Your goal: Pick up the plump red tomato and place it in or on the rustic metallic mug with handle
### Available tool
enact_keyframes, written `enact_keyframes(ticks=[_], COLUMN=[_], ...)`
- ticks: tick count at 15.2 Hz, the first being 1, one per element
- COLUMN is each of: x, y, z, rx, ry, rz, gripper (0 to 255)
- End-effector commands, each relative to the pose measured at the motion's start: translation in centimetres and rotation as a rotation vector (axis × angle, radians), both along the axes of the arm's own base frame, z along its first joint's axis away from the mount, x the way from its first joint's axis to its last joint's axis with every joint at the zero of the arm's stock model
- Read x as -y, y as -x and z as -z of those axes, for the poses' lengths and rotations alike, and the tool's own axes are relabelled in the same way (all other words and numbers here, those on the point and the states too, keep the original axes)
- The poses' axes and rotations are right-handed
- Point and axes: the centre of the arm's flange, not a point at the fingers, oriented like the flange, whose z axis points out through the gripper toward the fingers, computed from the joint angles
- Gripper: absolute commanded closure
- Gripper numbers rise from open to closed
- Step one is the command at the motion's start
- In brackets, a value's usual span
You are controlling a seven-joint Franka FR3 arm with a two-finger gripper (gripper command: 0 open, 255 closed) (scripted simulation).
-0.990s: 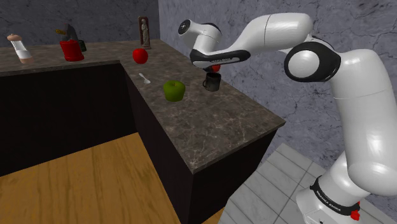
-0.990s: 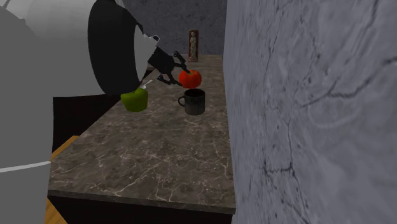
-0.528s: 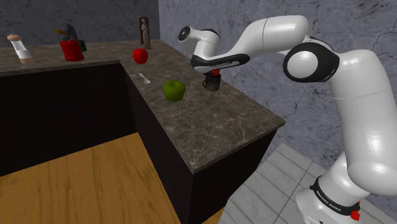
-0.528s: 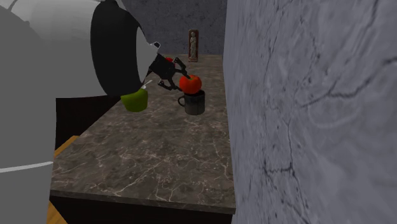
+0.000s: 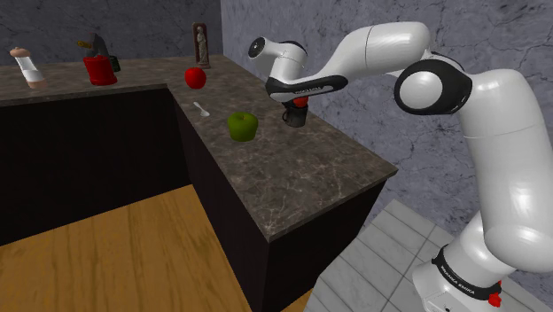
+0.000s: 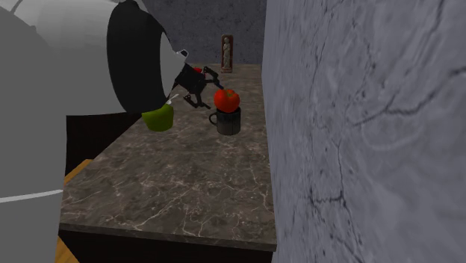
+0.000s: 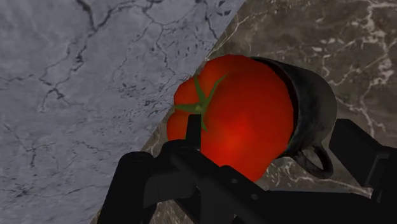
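Tomato [image 7: 235, 124], red, green-stemmed: seated on the mouth of the dark mug [image 7: 313, 114], just ahead of the fingers [image 7: 137, 188], which stand wide apart, clasping nothing. Mug stands on marbled worktop [image 7: 356, 51].

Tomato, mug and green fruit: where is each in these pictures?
tomato [image 6: 225, 99], second exterior view, red body.
mug [image 6: 230, 123], second exterior view, dark side wall.
green fruit [image 5: 242, 126], shoulder view, front face.

tomato [image 6: 225, 99] on mug [image 6: 228, 123] | mug on counter [image 6: 172, 179] | wall [image 6: 358, 112] just beside
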Motion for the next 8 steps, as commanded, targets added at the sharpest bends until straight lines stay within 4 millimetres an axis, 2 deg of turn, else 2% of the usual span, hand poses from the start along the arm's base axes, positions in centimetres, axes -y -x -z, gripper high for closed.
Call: enact_keyframes(ticks=[1, 3, 7, 8], x=[0.0, 0.0, -3.8, -3.8], y=[0.0, 0.0, 0.5, 0.5], z=[0.0, 0.0, -3.3, -3.3], rx=[0.000, 0.000, 0.000, 0.000], ry=[0.000, 0.000, 0.000, 0.000], rz=[0.000, 0.000, 0.000, 0.000], gripper=[0, 0, 0, 0])
